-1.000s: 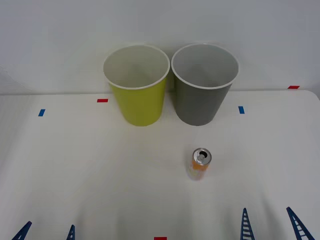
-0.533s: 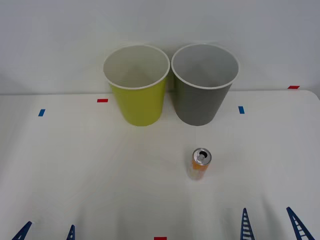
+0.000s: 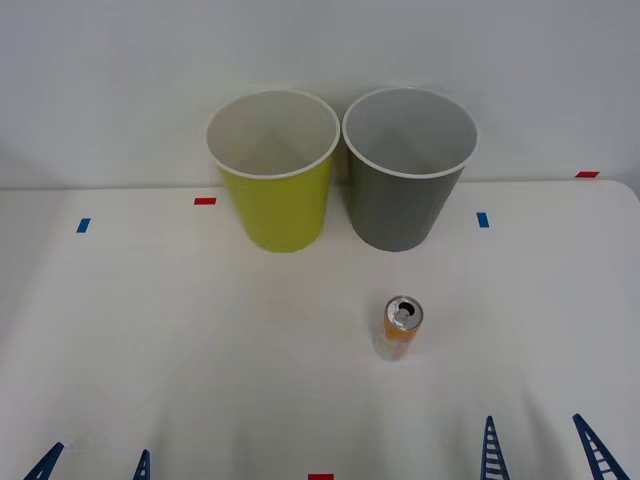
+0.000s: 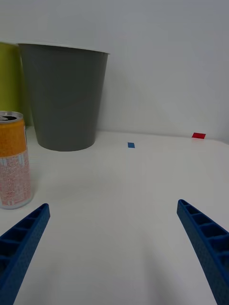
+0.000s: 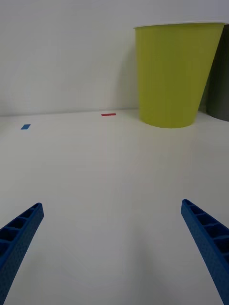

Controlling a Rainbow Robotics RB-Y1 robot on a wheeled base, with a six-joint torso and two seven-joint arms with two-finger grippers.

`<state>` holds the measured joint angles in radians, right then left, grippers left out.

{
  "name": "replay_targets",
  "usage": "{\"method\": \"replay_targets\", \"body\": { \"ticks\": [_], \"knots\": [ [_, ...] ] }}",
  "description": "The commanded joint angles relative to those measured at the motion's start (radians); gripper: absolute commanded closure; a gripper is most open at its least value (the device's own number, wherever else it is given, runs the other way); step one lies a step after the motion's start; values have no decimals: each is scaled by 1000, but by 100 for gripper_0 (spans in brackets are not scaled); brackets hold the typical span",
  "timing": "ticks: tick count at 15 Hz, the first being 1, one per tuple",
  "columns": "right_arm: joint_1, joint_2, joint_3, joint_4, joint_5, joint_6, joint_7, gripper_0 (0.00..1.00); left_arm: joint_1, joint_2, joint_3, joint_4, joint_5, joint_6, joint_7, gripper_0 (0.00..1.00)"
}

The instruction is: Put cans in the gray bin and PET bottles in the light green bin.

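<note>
A small orange-and-white drinks can with a silver pull-tab top [image 3: 402,327] stands upright on the white tabletop [image 3: 150,330], in front of the tall dark gray plastic bin with a white rim [image 3: 408,170] and apart from it. The tall yellow-green plastic bin [image 3: 273,170] stands just beside the gray one.

The right end effector [image 3: 541,448] waits near the tabletop's front edge with its blue ribbed fingers spread wide, empty; the left end effector [image 3: 93,463] is likewise open and idle at the front.

To grasp well, the right end effector should probably shift toward the can, straddle its body mid-height, close squarely, then lift above the gray rim before releasing.

The can's pale lower half carries fine reddish print, too small to read; no brand is legible.
</note>
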<state>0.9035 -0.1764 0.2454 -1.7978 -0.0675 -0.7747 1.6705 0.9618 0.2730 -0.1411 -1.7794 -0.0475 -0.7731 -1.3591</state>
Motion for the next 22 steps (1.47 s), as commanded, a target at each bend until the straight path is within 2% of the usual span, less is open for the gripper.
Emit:
{"method": "replay_targets", "body": {
  "ticks": [1, 17, 18, 19, 22],
  "knots": [
    [0, 0, 0, 0, 0, 0, 0, 7, 0, 0, 0, 0, 0, 0, 0, 0],
    [0, 0, 0, 0, 0, 0, 0, 7, 0, 0, 0, 0, 0, 0, 0, 0],
    [5, 12, -3, 38, -3, 18, 0, 7, 0, 0, 0, 0, 0, 0, 0, 0],
    [5, 12, -8, 48, -6, 5, 0, 1, 0, 0, 0, 0, 0, 0, 0, 0],
    [9, -20, 11, 48, -8, -34, -2, 0, 0, 0, 0, 0, 0, 0, 0, 0]
  ]
}}
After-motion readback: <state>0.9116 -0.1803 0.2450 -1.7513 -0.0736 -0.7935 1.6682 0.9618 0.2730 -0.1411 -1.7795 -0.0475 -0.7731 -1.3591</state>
